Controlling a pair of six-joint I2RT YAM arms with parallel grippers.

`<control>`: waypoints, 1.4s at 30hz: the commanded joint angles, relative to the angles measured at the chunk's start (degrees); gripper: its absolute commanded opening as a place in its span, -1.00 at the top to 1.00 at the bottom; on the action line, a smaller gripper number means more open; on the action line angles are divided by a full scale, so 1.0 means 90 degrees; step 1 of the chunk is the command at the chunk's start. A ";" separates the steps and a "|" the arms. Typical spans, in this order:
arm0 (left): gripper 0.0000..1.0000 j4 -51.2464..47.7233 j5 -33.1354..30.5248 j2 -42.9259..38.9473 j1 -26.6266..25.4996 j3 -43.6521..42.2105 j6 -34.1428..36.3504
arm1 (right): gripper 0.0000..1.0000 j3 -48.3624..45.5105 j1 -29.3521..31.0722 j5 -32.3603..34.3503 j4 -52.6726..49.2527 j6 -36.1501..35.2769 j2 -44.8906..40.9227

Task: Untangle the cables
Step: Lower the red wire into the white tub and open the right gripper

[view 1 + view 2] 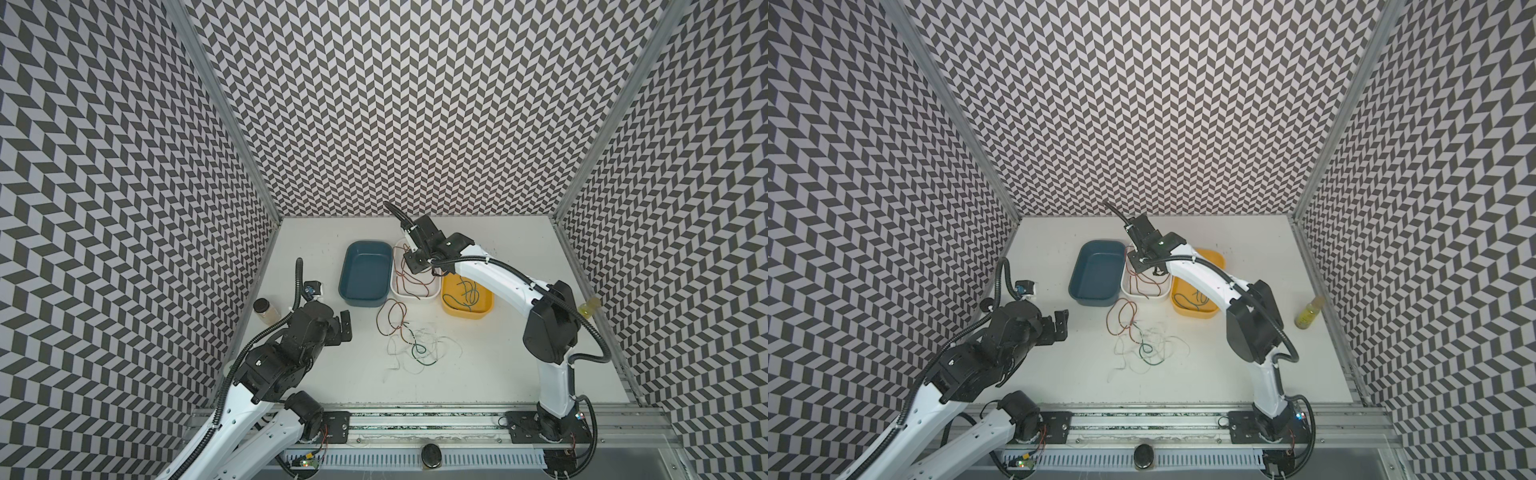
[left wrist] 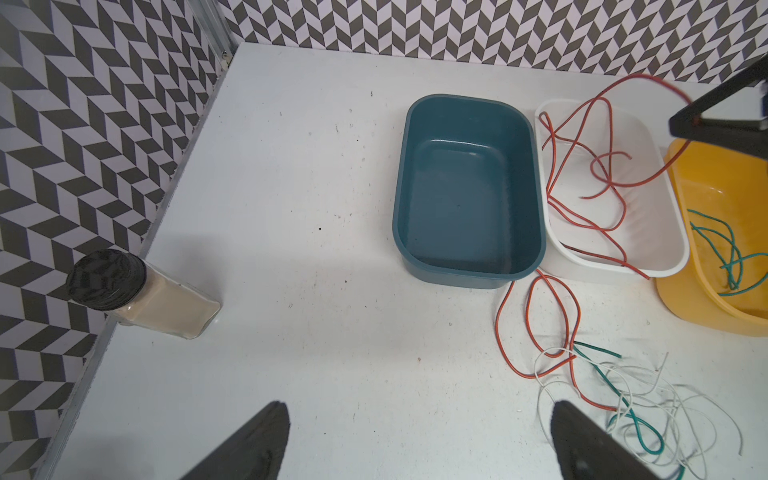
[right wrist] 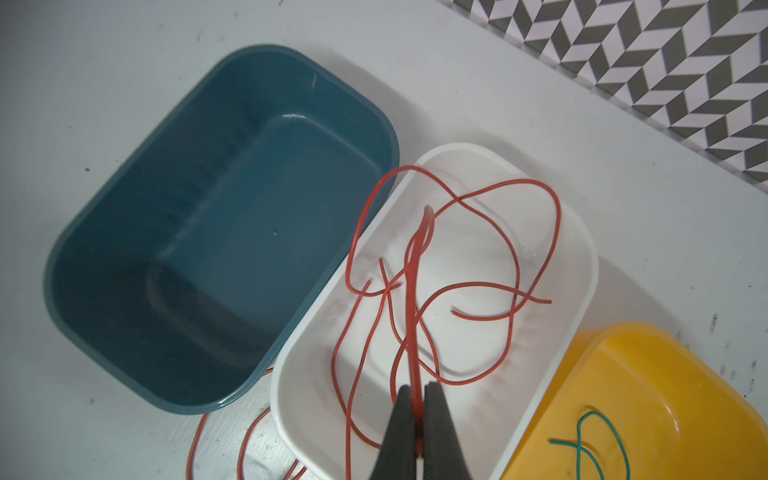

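Right jaws: pinching the red cable (image 3: 412,332), right over the white tub (image 3: 590,270).
Left jaws: spread wide, empty.
Tangled cables (image 1: 415,347): just right of the left jaws, nearer them.

No legible text or labels anywhere

I see left fingers (image 2: 253,440) wide apart above the table (image 2: 311,187). Ahead, blue tub (image 2: 465,199), white tub (image 2: 615,266), yellow tub (image 2: 698,307) side by side; red cables (image 2: 582,219) in the white, green cables (image 2: 733,270) in the yellow. Mixed tangle (image 2: 623,405) beside one finger. Sand-filled jar (image 2: 141,291) against wall (image 2: 83,124).
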 commanded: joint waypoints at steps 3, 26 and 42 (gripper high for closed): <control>-1.00 0.0087 -0.0020 -0.0070 0.0021 -0.0074 0.0045 | 1.00 0.0275 -0.0070 -0.0113 0.0380 0.0110 0.0298; -1.00 0.0126 0.0039 -0.0058 0.0031 -0.0096 0.0078 | 0.72 0.0486 -0.0446 -0.0686 -0.0086 0.0833 0.0768; -1.00 0.0126 0.0068 -0.0061 0.0034 -0.0096 0.0083 | 0.07 0.0027 -0.0425 -0.1503 -0.1179 0.2123 -0.0035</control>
